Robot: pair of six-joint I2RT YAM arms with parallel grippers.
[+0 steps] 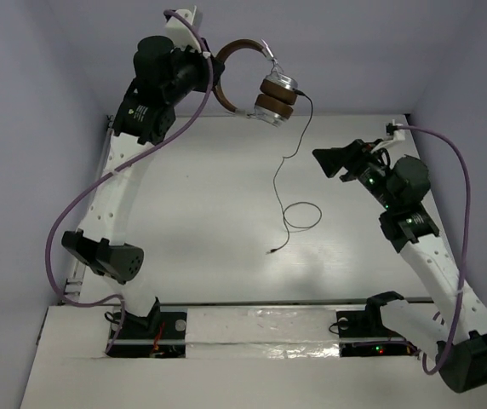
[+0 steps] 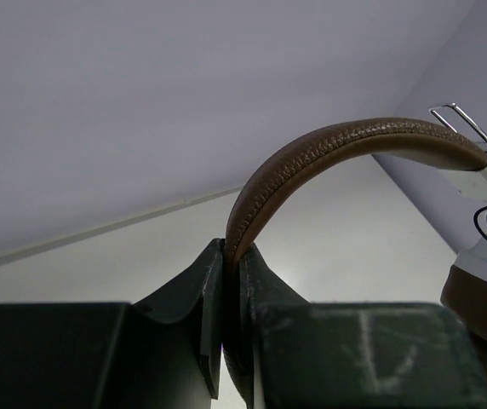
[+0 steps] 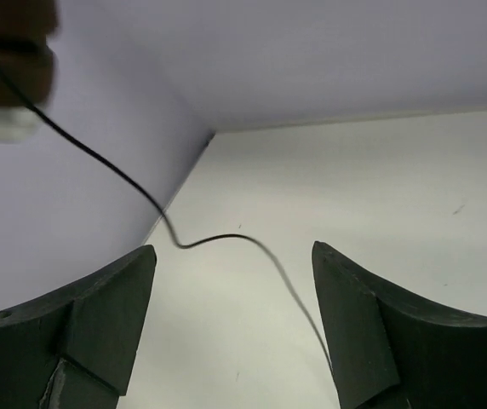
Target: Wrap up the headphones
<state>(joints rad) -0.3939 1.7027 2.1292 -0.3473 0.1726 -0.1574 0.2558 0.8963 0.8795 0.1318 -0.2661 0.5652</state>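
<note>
My left gripper is shut on the brown headband of the headphones and holds them in the air at the back of the table. The two brown-padded silver ear cups hang together at the right end of the band. The thin dark cord drops from the cups to the table, makes a small loop and ends at a plug. My right gripper is open to the right of the hanging cord, which passes between its fingers in the right wrist view.
Grey walls close in the white table on the left, back and right. Purple robot cables run along both arms. The arm bases sit at the near edge.
</note>
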